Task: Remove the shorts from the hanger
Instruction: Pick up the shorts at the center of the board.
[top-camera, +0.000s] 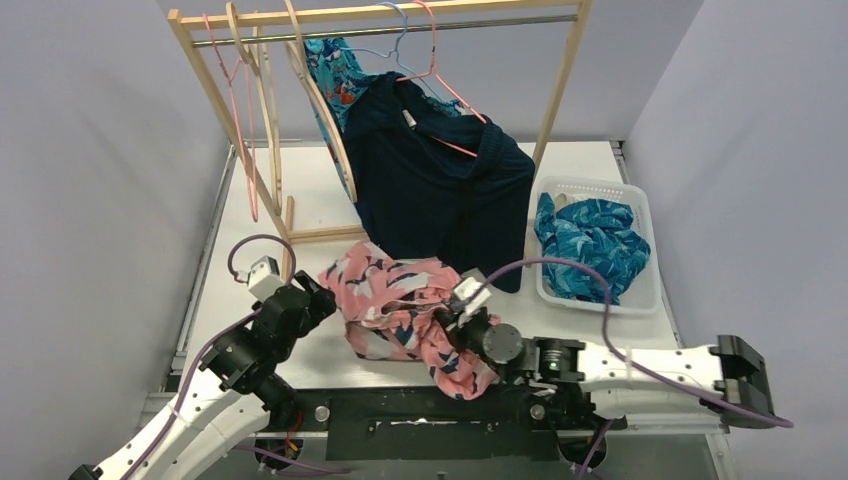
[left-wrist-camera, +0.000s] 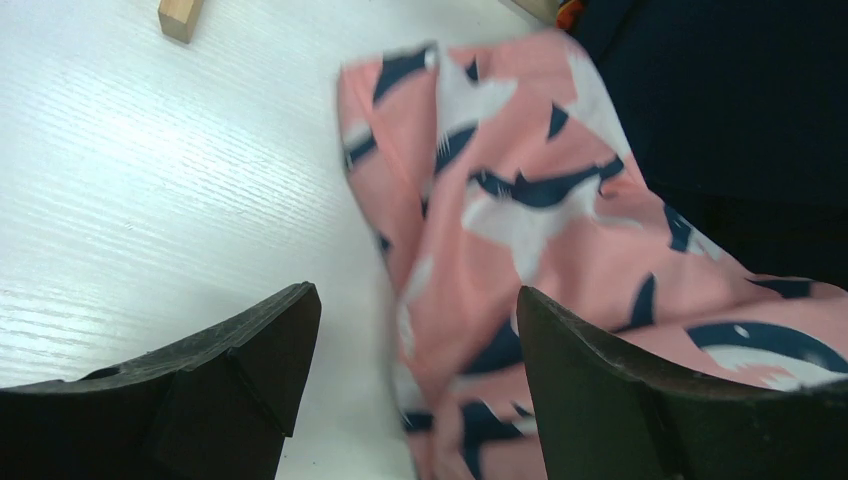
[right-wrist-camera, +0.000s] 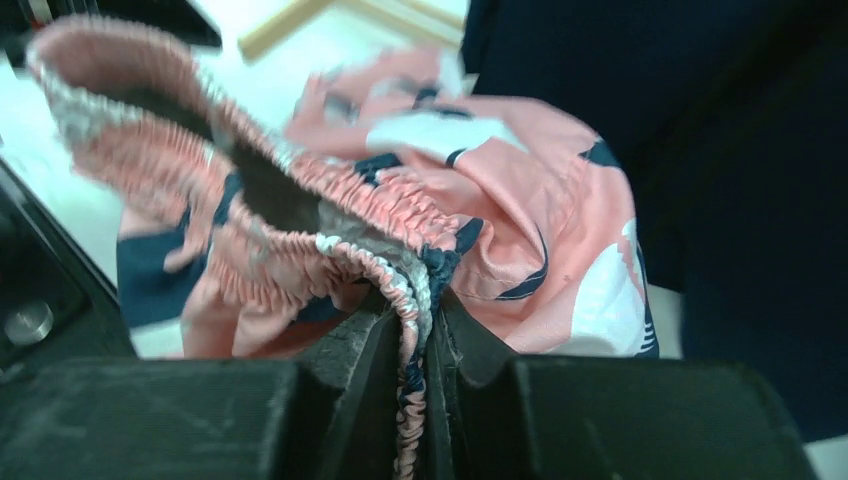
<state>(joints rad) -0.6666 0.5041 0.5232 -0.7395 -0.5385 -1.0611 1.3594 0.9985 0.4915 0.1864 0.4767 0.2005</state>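
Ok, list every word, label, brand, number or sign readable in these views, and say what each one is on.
No text can be read in any view.
The white tag on the dark navy shorts is too small to read.
The pink-and-navy shorts and the teal shorts carry only printed patterns, no lettering.

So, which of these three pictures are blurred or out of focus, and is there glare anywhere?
Top external: sharp and evenly lit, no glare. Left wrist: the pink shorts look smeared, and the white table shines brightly. Right wrist: the elastic waistband pinched in the right gripper is fairly clear, while the navy shorts behind are soft.
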